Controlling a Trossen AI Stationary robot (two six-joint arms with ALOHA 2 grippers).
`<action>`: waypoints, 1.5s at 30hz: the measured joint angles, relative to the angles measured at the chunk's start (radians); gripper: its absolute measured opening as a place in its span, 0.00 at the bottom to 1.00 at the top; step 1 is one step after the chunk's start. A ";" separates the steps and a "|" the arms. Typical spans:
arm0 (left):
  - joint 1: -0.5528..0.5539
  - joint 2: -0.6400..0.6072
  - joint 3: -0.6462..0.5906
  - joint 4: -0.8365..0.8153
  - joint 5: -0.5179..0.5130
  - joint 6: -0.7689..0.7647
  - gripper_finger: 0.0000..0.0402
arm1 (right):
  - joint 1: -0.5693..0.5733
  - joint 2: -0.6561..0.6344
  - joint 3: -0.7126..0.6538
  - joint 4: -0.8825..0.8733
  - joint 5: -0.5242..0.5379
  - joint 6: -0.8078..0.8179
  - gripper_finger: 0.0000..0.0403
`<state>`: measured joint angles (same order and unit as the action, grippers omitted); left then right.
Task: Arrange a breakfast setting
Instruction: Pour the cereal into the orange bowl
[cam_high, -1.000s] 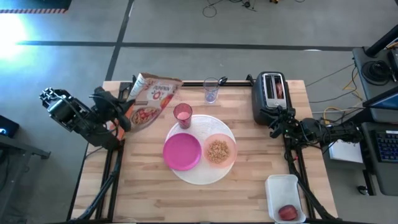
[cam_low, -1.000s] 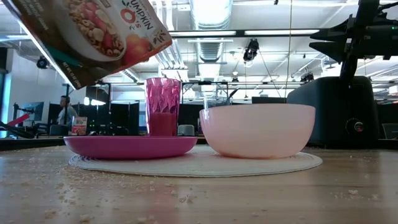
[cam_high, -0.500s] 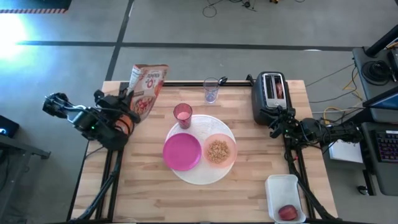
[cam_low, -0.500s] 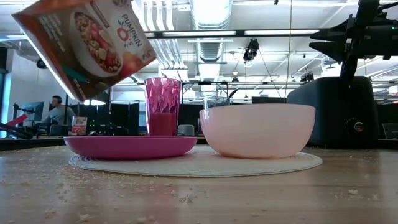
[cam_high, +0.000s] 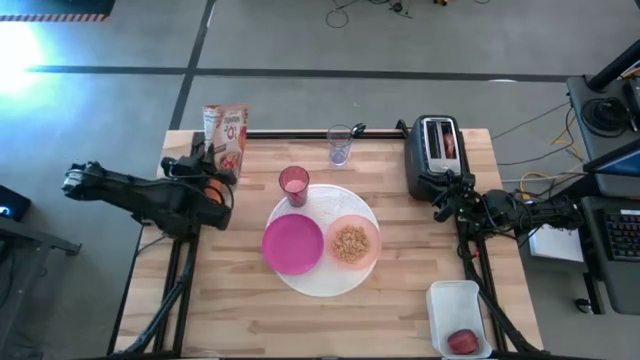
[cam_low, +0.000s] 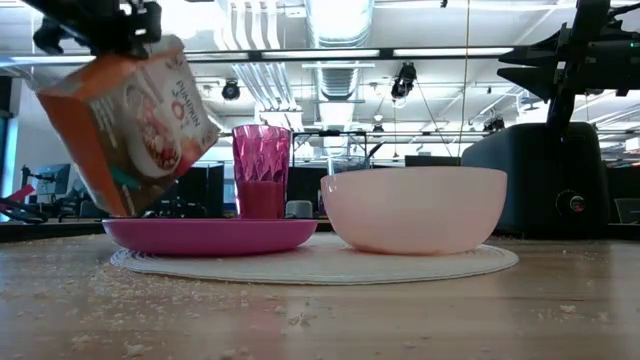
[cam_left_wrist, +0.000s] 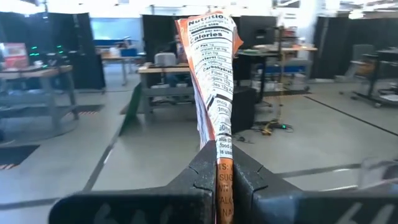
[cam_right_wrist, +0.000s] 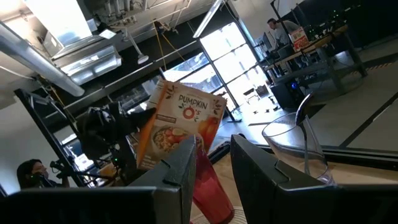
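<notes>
orange pumpkin cereal box was pinched by the left gripper above the table's far-left corner. peach bowl of cereal and magenta plate were set on large round white plate. right gripper was parked beside black-and-silver toaster, fingers narrowly apart, empty.

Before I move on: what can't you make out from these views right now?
- Clear cup contents: too small from above.
- Toaster slot contents: too small.
- Tub: cropped at the bottom edge.
</notes>
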<state>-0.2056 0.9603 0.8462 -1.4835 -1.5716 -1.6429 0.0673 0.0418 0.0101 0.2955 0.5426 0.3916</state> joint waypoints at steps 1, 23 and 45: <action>0.014 0.001 -0.017 0.008 0.000 -0.016 0.00 | 0.000 0.000 0.000 0.000 0.000 0.000 0.23; 0.043 0.050 -0.119 0.204 0.066 -0.042 0.00 | 0.000 0.000 0.000 0.000 0.000 0.000 0.23; -0.075 0.194 -0.090 0.281 0.431 -0.156 0.00 | 0.000 0.000 0.000 0.000 0.000 0.000 0.23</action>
<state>-0.2811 1.1543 0.7563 -1.2028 -1.1409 -1.7987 0.0673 0.0422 0.0097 0.2955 0.5423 0.3916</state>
